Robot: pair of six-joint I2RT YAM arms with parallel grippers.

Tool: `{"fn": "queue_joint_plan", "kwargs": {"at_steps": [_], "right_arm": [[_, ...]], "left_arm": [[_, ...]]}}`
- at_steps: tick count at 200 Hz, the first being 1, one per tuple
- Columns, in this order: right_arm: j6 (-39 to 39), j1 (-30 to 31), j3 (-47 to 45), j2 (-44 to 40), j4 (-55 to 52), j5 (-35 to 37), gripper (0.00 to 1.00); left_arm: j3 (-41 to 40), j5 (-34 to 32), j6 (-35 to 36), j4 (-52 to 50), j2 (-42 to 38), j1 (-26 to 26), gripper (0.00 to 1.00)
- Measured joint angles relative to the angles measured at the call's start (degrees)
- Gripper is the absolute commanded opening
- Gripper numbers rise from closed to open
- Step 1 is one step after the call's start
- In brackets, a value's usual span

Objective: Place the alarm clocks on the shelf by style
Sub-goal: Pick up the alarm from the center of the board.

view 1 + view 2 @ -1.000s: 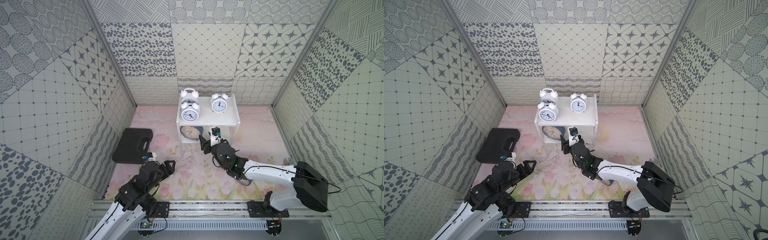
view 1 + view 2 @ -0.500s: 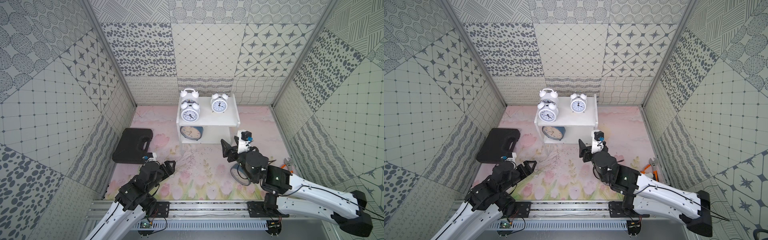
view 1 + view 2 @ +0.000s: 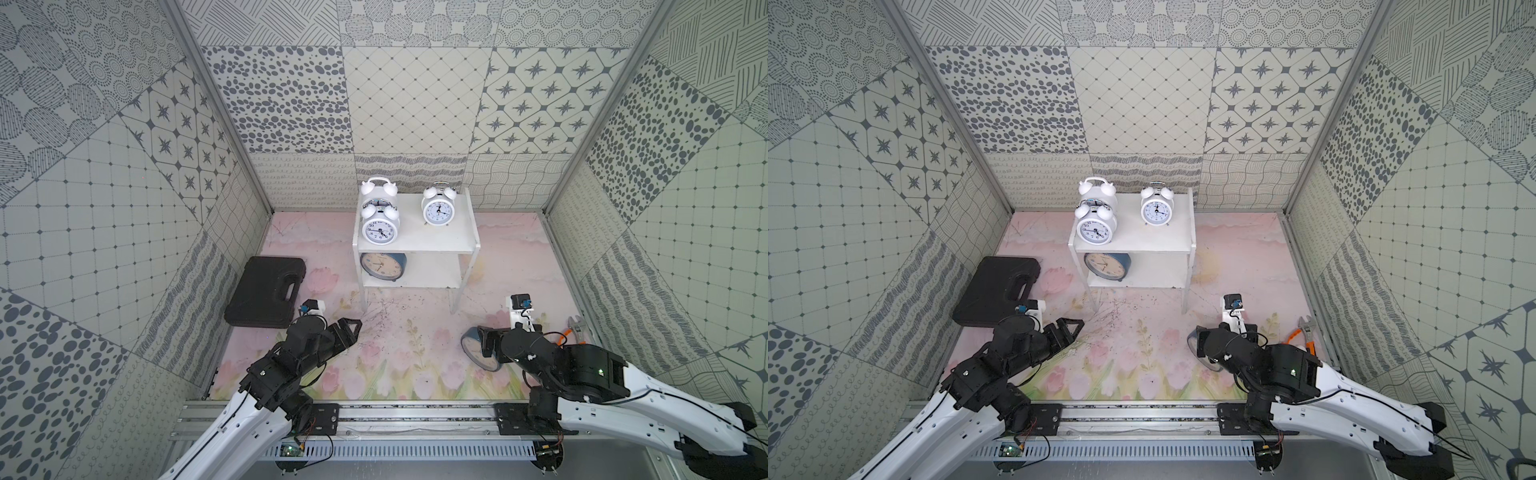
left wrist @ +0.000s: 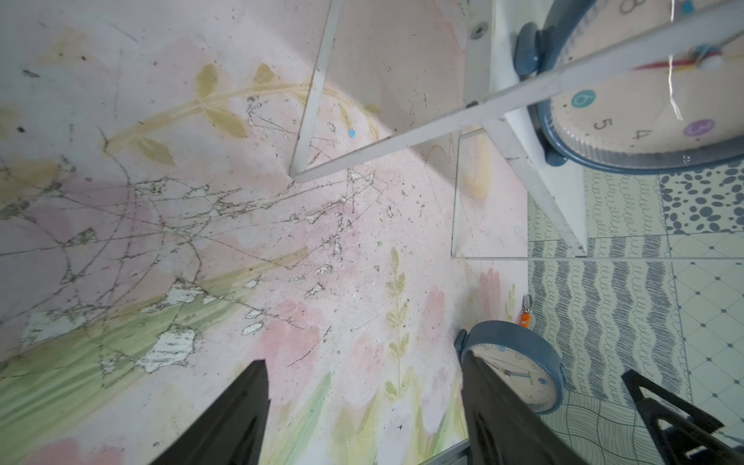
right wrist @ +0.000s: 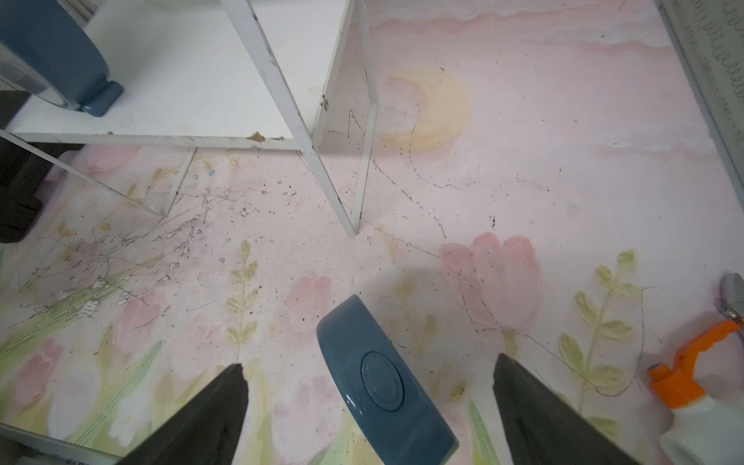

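Along the left edge of the surface (image 3: 415, 357): black case (image 3: 266, 291), lying flat, handle cutout turned toward the middle. Just beside its near corner, left gripper (image 4: 362, 374), low over the floral print, fingers (image 4: 237, 418) spread apart with nothing between them, released and empty.

Against the middle of the far edge: shelf (image 3: 415, 241), upright on thin legs. At the left end of its top tier, front white clock (image 3: 379, 229), upright by the front rim, dial facing forward. Right behind it, rear white clock (image 3: 377, 194), touching or nearly so, dial mostly hidden. Toward the right rear of the same tier, third white clock (image 3: 437, 210), upright, well apart from the pair. On the lower tier, left end, beneath the pair: blue clock (image 3: 382, 266), upright, cream dial forward.

Farther right, toward the near right corner of the surface: second blue clock (image 3: 471, 353), not on the shelf, standing on its rim, dial turned toward the left arm, blue back toward the right wrist camera. Above it, right gripper (image 5: 368, 370), fingers (image 5: 535, 414) spread wide, not yet around it, a gap showing on both sides in the right wrist view; released, not clamping.

By the right edge: wrench (image 3: 575, 330) with an orange handle, lying flat, near the right arm.
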Motion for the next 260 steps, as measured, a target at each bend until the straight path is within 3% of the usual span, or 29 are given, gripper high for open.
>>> {"fn": "queue_joint_plan", "kwargs": {"at_steps": [63, 132, 205, 260], "right_arm": [[4.0, -0.59, -7.26, 5.31, 2.51, -6.23, 0.96], [5.73, -1.22, -10.58, 2.73, 3.21, -9.77, 0.59], [4.35, -1.29, -12.26, 1.25, 6.88, -10.93, 0.37], [-0.24, -1.03, -14.05, -1.73, 10.75, -14.05, 0.29]], "left_arm": [[-2.6, 5.22, 0.04, 6.4, -2.23, 0.0, 0.8], [-3.98, 8.09, 0.17, 11.67, -1.03, 0.0, 0.8], [-4.66, 9.05, 0.09, 15.32, 0.44, 0.0, 0.82], [-4.59, 9.25, 0.26, 15.58, 0.17, 0.0, 0.88]]}}
